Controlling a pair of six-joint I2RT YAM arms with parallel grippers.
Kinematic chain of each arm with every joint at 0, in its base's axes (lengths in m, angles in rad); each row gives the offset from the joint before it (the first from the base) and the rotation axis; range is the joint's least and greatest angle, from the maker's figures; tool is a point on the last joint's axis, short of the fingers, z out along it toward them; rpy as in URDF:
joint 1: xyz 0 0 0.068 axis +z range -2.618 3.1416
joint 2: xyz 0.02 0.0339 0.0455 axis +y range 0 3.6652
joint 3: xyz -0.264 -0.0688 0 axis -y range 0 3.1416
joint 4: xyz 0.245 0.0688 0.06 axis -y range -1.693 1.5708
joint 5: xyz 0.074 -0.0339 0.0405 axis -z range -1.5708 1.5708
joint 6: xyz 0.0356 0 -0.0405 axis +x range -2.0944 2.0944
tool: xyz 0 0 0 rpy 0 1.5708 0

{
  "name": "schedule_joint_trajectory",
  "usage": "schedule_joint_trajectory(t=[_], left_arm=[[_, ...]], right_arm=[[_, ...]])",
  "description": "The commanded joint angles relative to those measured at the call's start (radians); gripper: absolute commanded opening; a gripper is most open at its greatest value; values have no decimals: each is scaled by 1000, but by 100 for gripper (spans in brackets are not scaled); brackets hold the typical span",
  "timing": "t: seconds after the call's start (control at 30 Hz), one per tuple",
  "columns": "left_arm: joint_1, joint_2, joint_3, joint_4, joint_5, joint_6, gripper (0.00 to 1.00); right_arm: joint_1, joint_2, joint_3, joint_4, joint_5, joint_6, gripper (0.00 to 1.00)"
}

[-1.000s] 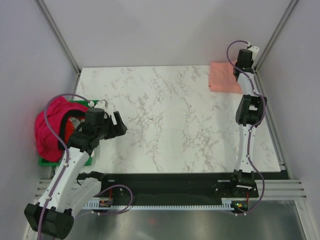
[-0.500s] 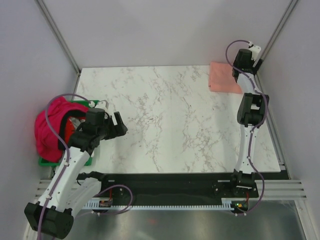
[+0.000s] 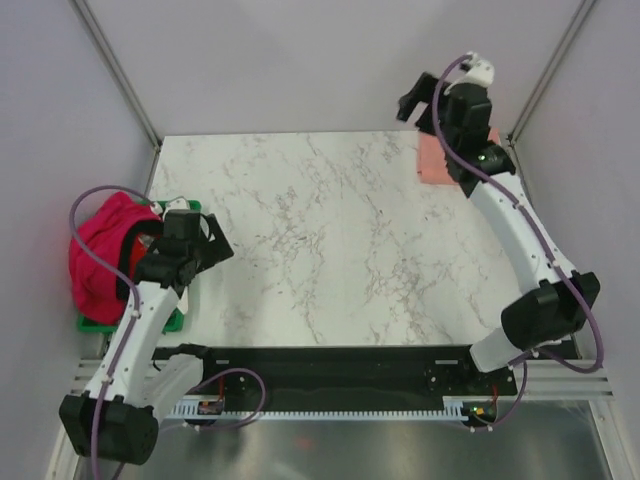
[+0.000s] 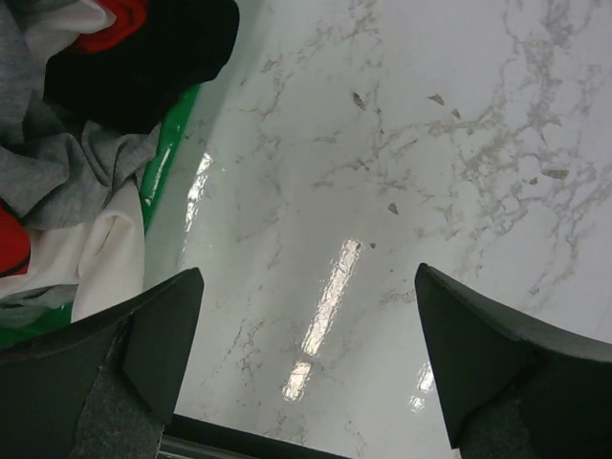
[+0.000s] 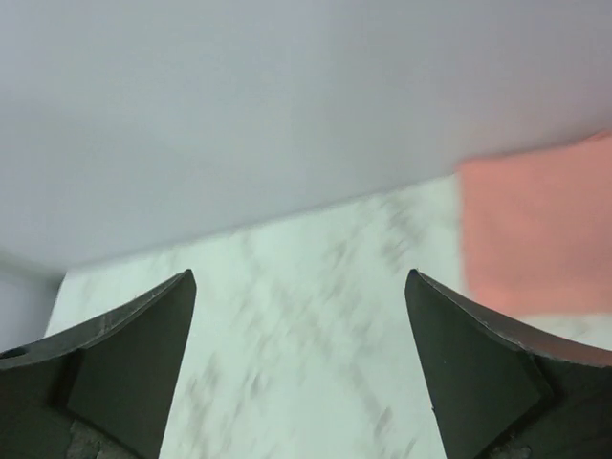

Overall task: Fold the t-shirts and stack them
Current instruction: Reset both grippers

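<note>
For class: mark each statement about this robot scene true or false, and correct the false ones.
1. The salmon-pink t-shirt lies folded at the far right corner of the table. True.
2. The right gripper is shut on the salmon-pink t-shirt. False: it is open and empty, raised clear of the shirt.
3. The magenta-pink t-shirt is spread flat in the middle of the table. False: it is heaped over the green crate at the left edge.
4. The left gripper is open and holds nothing. True.
</note>
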Motion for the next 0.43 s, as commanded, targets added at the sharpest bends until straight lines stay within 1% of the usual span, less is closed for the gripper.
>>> schedule_joint_trajectory(t=[0.0,0.03,0.07,0.1,0.13,0.2,0.23,0.33,0.4], left_arm=[[69,88,75,9,-15,-47,100],[79,96,83,9,-15,-45,100],[86,99,92,11,-18,-45,100],[97,99,94,15,-36,-41,100],[100,102,94,23,-42,-36,100],[128,113,97,32,-39,-26,100],[139,128,100,34,-33,-22,100],[194,149,97,38,-34,-13,100],[244,169,80,61,-12,-3,100]], right_arm=[[161,-85,-208,-169,-175,75,98],[261,-136,-273,-213,-169,78,98],[306,-160,-301,-232,-171,78,98],[385,-187,-362,-252,-146,105,98],[419,-240,-395,-284,-139,120,98],[494,-306,-469,-295,-119,171,98],[508,-376,-549,-294,-114,196,98],[521,-467,-675,-293,-148,242,98],[530,-474,-694,-330,-154,230,98]])
